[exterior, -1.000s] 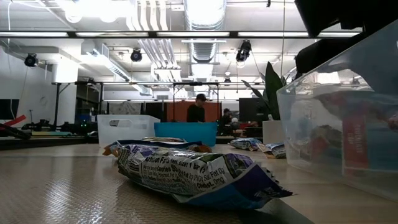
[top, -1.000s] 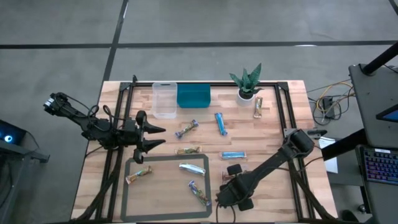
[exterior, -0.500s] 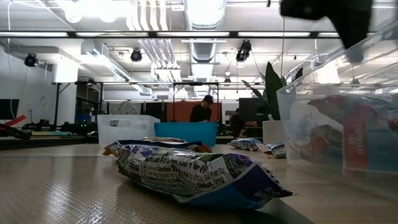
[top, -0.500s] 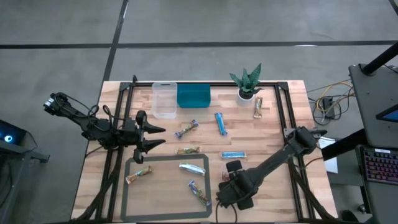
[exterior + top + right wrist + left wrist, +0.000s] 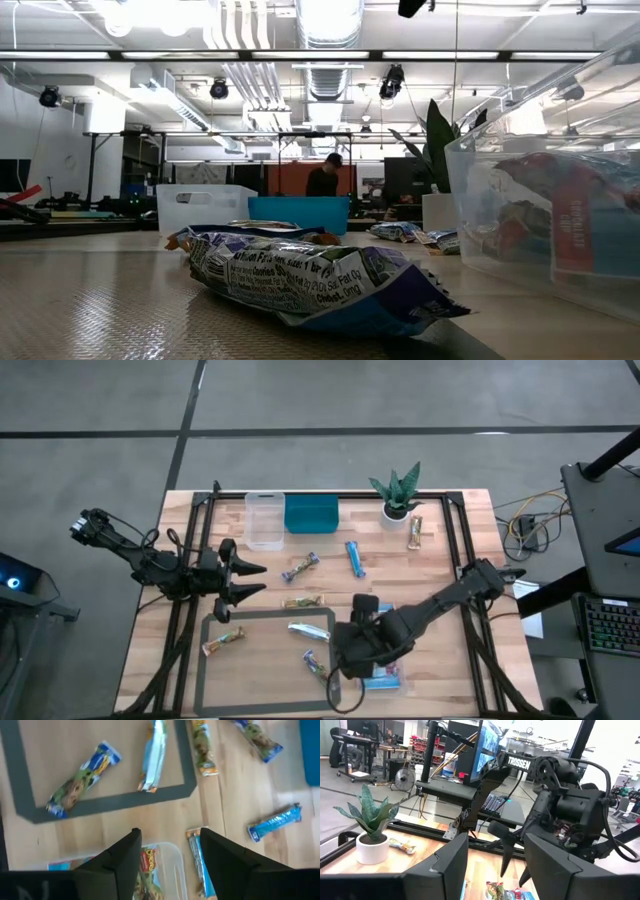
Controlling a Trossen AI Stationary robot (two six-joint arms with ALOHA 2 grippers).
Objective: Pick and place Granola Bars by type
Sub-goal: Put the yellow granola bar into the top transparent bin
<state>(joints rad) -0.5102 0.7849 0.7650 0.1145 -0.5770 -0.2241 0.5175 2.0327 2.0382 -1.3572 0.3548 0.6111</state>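
Note:
Several granola bars lie on the wooden table. A silvery-white bar [image 5: 154,755] and two mixed-colour bars [image 5: 223,642] [image 5: 318,668] lie inside a grey tape rectangle [image 5: 205,660]. Blue bars [image 5: 354,557] [image 5: 275,822] and mixed bars [image 5: 300,567] [image 5: 302,601] lie beyond it, and one bar [image 5: 416,532] lies by the plant. My right gripper [image 5: 340,655] [image 5: 169,837] is open and empty above the rectangle's right edge, beside a clear tub [image 5: 165,870] that holds bars. My left gripper [image 5: 262,579] [image 5: 496,840] is open and empty at the table's left.
An empty clear tub [image 5: 264,520] and a teal bin [image 5: 311,515] stand at the far edge, with a potted plant [image 5: 397,495] to their right. A black frame [image 5: 455,540] runs along the table's sides. In the low view a bar [image 5: 310,275] lies close, the filled tub [image 5: 550,200] at right.
My right gripper has risen from over the clear tub near the table's front right and gone toward the table's left, so that the tub and its bars now show in the high view. In the low view it has left the picture upward.

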